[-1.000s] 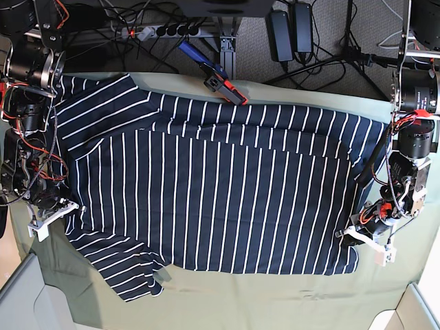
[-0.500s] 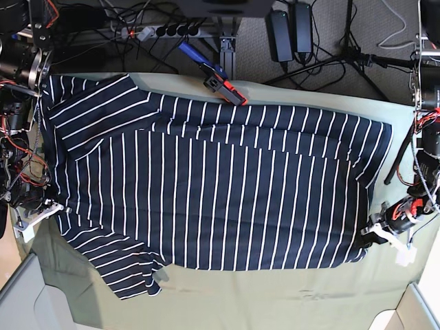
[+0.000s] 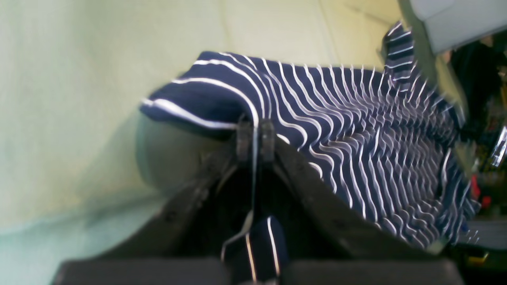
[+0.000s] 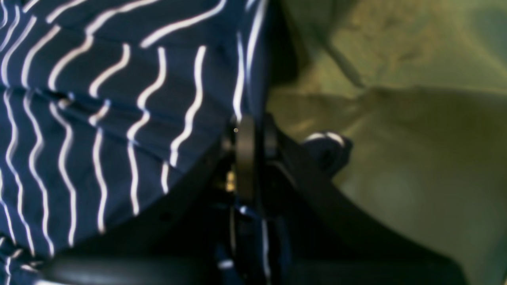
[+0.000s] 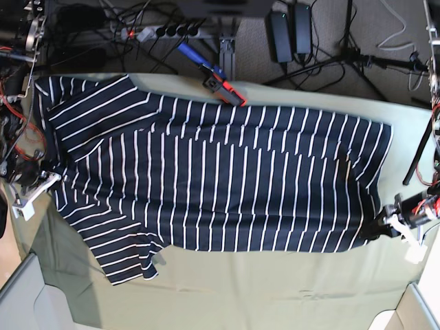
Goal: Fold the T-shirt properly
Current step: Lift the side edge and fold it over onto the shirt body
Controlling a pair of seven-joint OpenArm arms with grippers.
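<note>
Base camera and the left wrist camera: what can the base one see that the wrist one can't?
Only the base view shows the whole T-shirt, both arms at its opposite ends, the red and blue tool at the far edge, and cables on the floor. Only the left wrist view shows up close the left gripper with its fingers shut on a lifted shirt edge. Both show the striped shirt and the green table cloth.

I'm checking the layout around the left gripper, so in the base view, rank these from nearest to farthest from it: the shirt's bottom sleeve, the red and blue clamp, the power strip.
From the left gripper, at the right edge:
1. Red and blue clamp, at the table's far edge, center.
2. Bottom sleeve, near left, on the T-shirt.
3. Power strip, on the floor, upper left.
</note>
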